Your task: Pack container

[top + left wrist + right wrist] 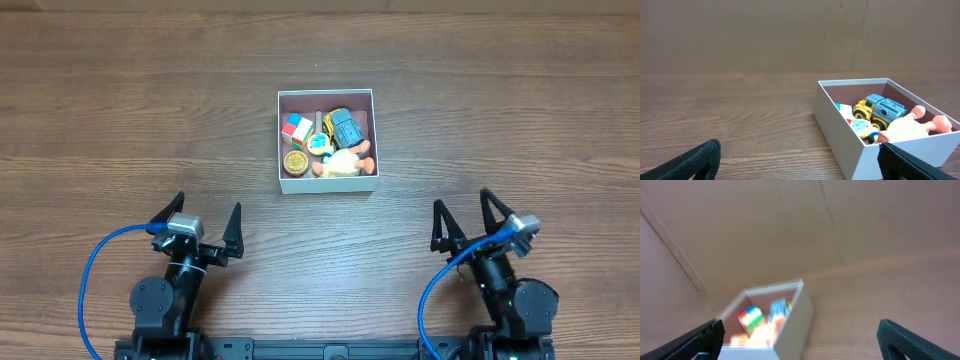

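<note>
The container (327, 184) is a square white-walled box with a pinkish inside, at the table's middle. It holds several small toys: a colour cube (296, 127), a blue and yellow truck (346, 126), a round yellow piece (295, 162) and a pale figure (343, 160). The container also shows in the left wrist view (840, 127) and, blurred, in the right wrist view (792, 325). My left gripper (197, 226) is open and empty, near the front left. My right gripper (468, 218) is open and empty, near the front right. Both stand well short of the container.
The wooden table (120, 120) stretches around the container. Blue cables (95, 280) loop beside each arm base at the front edge.
</note>
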Controlling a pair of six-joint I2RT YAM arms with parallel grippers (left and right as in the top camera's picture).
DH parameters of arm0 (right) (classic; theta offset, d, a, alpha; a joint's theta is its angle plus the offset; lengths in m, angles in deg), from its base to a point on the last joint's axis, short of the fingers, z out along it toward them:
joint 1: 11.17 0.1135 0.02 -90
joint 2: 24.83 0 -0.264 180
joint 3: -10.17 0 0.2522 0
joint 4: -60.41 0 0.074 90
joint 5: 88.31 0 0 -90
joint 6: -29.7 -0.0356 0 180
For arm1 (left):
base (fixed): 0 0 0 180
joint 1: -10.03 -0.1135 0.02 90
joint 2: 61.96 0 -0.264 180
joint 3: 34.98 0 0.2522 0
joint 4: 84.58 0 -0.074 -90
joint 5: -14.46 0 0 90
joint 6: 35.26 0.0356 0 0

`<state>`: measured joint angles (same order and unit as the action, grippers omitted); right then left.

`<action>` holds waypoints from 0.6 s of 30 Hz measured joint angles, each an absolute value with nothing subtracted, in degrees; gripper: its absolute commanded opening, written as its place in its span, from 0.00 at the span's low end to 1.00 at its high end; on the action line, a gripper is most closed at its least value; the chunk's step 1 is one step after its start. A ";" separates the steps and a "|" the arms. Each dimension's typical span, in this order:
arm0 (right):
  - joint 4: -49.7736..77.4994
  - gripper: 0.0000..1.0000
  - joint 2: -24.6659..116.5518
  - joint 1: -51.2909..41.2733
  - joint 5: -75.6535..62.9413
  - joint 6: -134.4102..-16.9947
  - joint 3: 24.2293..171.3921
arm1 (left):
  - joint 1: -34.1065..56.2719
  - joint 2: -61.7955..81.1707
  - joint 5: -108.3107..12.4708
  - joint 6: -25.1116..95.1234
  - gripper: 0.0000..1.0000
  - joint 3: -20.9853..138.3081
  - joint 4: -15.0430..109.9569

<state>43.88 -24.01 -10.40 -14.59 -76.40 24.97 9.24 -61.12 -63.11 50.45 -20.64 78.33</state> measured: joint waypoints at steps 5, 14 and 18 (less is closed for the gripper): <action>42.83 1.00 -23.99 -10.37 -14.54 -76.42 24.97 | 9.24 -61.12 -63.13 50.45 1.00 -20.64 78.33; 42.86 1.00 -23.99 -10.37 -14.43 -76.42 24.97 | 9.24 -61.12 -63.13 50.45 1.00 -20.64 78.35; 42.83 1.00 -23.99 -10.37 -14.41 -76.40 24.97 | 9.24 -61.12 -63.13 50.45 1.00 -20.64 78.35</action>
<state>42.83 -23.99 -10.37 -14.41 -76.40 24.97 9.24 -61.12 -63.13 50.45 -20.64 78.35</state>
